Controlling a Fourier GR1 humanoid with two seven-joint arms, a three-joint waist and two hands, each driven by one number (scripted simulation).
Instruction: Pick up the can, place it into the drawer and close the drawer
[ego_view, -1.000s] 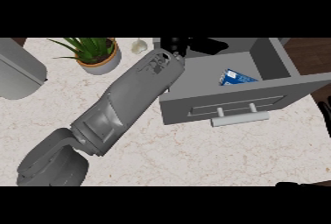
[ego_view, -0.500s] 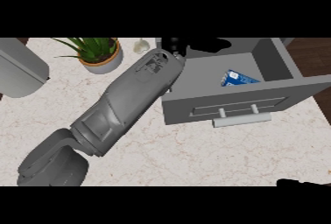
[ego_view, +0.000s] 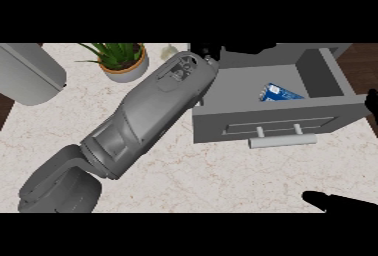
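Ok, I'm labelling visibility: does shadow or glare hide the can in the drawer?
Head view: even light, no glare; the blue can shows clearly inside the open drawer; the black left hand at the top is hard to read.

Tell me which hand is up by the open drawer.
The left hand, at the drawer's back edge. The right hand sits low at the view's bottom right.

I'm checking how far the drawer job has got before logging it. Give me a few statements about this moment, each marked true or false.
1. The drawer stands open. True.
2. A blue can lies inside the drawer. True.
3. The potted plant stands right of the drawer. False: it stands left of it, beyond the left forearm.
4. The right hand holds the drawer handle. False: it is near the lower right corner, apart from the handle.
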